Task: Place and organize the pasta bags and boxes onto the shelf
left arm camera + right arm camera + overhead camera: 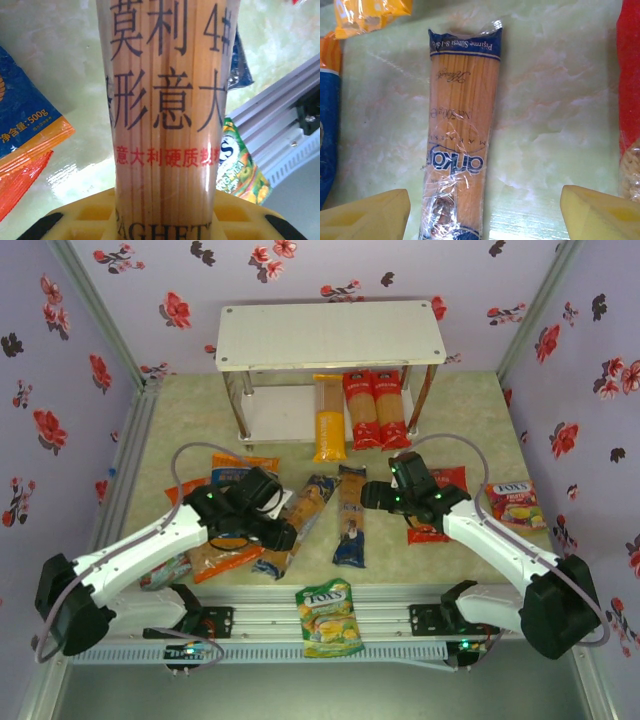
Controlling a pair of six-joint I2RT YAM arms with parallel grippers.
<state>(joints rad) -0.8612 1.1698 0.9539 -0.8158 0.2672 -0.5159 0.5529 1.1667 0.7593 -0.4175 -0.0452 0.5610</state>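
Place: a staged robot test booth, lab-like rather than a lived-in room.
Walls: lilac wall panels (pixel 70 360) printed with red and dark flowers close in three sides, joined by metal corner strips (pixel 100 315).
Desk: a pale green marble-pattern top (pixel 470 410).
Near edge: an aluminium rail (pixel 270 615) carries two white arms (pixel 140 555).
Far edge: a small white shelf (pixel 330 332) on shiny posts.

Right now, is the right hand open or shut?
The right hand is open: its yellow fingers stand far apart, one each side of the pack, clear of it.
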